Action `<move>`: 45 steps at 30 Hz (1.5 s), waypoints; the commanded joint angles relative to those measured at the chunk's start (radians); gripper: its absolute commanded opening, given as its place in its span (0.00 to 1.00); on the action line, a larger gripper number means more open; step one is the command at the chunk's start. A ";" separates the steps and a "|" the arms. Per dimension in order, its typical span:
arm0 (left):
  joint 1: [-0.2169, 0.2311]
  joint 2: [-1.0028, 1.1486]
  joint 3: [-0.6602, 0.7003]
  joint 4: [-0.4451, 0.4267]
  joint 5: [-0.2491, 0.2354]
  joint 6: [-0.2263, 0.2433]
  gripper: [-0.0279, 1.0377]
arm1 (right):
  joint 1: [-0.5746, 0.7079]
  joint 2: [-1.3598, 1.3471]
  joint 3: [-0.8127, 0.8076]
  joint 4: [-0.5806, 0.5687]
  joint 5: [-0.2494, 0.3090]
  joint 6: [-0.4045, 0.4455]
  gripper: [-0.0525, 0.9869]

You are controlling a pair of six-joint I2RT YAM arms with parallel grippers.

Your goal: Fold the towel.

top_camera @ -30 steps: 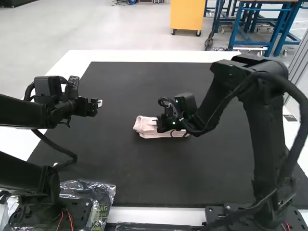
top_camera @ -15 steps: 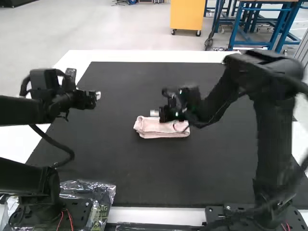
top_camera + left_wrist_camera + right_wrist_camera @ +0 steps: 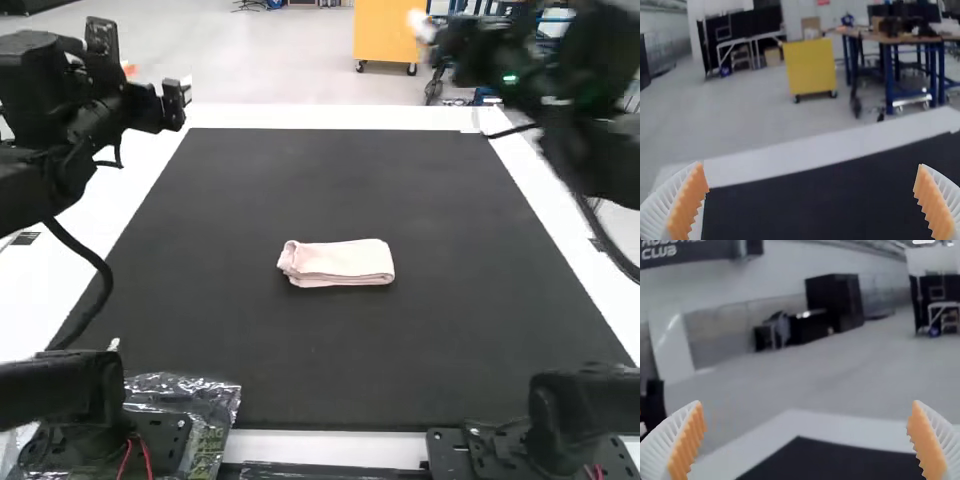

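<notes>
Gaping wide and empty, the white-ribbed, orange-padded left hand (image 3: pixel 810 164) and matching right hand (image 3: pixel 807 401) should park gently, well clear of that folded, pale-pink rectangular towel (image 3: pixel 340 262).

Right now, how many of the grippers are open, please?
2. The left gripper is raised, seen at the far left corner of the black mat; the right gripper is raised toward the far right. Both have fingers wide apart.
</notes>
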 commanded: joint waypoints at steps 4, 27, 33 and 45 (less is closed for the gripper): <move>-0.010 -0.245 -0.041 0.005 -0.014 -0.072 0.94 | -0.133 -0.340 -0.097 -0.073 0.092 -0.006 0.94; 0.003 -0.860 -0.429 0.055 -0.104 0.039 0.94 | -0.262 -0.920 -0.615 -0.022 0.287 -0.180 0.94; -0.003 -0.860 -0.648 0.106 -0.251 0.175 0.94 | -0.265 -0.921 -0.850 0.124 0.299 -0.248 0.94; -0.006 -0.860 -0.714 -0.277 -0.317 -0.125 0.94 | -0.268 -0.920 -0.850 -0.444 0.368 -0.234 0.94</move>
